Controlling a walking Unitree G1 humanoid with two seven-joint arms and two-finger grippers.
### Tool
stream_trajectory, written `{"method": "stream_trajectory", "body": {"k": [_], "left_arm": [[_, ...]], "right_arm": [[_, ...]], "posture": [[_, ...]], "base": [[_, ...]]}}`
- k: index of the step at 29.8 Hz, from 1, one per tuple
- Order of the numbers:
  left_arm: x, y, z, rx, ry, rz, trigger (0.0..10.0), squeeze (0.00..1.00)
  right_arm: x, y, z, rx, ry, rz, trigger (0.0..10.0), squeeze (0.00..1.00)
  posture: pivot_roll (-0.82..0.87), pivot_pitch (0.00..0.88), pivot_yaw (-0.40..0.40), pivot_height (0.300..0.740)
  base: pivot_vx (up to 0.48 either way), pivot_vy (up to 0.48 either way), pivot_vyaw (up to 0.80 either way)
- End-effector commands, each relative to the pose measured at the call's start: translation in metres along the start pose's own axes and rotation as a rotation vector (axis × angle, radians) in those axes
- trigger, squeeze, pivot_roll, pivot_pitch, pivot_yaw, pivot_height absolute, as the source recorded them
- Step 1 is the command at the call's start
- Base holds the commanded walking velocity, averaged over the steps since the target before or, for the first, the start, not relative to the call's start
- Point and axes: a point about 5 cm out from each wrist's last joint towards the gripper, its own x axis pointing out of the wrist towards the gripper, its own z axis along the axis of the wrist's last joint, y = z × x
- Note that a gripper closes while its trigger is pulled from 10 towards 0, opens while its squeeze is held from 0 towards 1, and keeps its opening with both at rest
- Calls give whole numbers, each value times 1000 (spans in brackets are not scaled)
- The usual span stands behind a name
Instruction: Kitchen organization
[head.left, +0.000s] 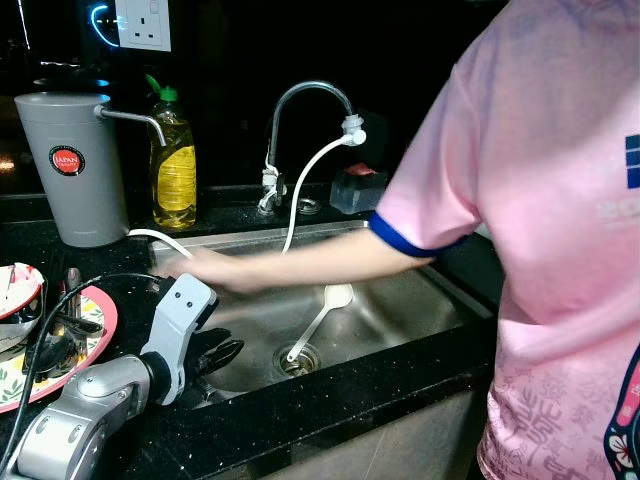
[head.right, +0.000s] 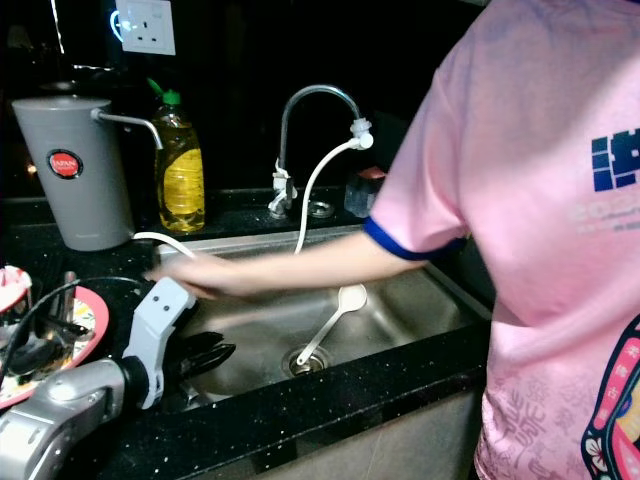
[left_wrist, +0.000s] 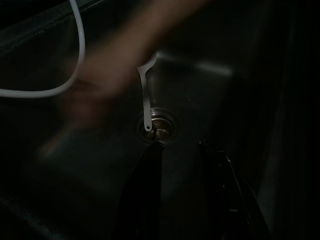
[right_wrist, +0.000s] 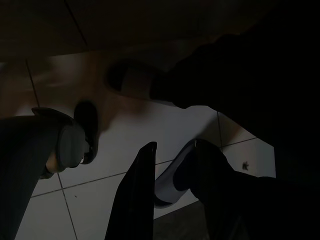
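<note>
A white plastic spoon (head.left: 325, 315) lies in the steel sink (head.left: 430, 310), its handle end at the drain (head.left: 298, 357). My left gripper (head.left: 222, 355) hangs over the sink's left edge, open, with nothing between its fingers. In the left wrist view the left gripper (left_wrist: 180, 146) points at the drain (left_wrist: 159, 125) and the spoon (left_wrist: 146, 100). A person's blurred arm (head.left: 300, 268) reaches across the sink just above my gripper. My right gripper (right_wrist: 172, 145) hangs idle over a tiled floor, open.
The person in a pink shirt (head.left: 560, 250) stands at the counter's right. A curved tap (head.left: 300, 100) with a white hose (head.left: 305, 190), a yellow soap bottle (head.left: 173, 165) and a grey water filter (head.left: 72, 165) stand behind the sink. Red-rimmed plates (head.left: 95, 335) with utensils sit at left.
</note>
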Motion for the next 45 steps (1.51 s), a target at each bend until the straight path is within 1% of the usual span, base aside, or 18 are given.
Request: {"method": "stream_trajectory", "body": {"k": [1,11,15,20,24,27,35,39,45], "left_arm": [[1,-3,-8,-28,26,-12,10000,0],[2,-3,-9,-28,32,-21,10000,0],[3,-2,-8,-31,23,-10,10000,0],[4,-2,-7,-27,26,-16,10000,0],[6,-3,-7,-29,23,-27,10000,0],[6,-3,-6,-27,17,-19,10000,0],[6,-4,-6,-26,19,-32,10000,0],[5,-6,-5,-40,14,-38,10000,0],[6,-7,-5,-36,15,-42,10000,0]], "right_arm": [[-1,-4,-5,13,15,-16,10000,0],[-1,-3,-3,20,9,-14,10000,0],[-1,-3,-4,4,13,-7,10000,0],[-1,-7,-2,16,9,-22,10000,0],[-1,-6,-2,24,8,-23,10000,0],[-1,-2,-3,7,8,-4,10000,0],[-1,-5,-4,26,12,-22,10000,0],[-1,1,-7,27,15,-8,10000,0],[-2,-1,-7,30,15,-13,10000,0]], "posture": [[-22,0,-130,740],[-24,0,-132,740],[-21,0,-136,740],[-30,0,-123,740],[-34,0,-128,740],[-30,0,-132,740],[-33,0,-116,740],[-33,0,-117,740],[-32,0,-122,740]], "base": [[0,0,0],[0,0,0],[0,0,0],[0,0,0],[0,0,0],[0,0,0],[0,0,0],[0,0,0],[0,0,0]]}}
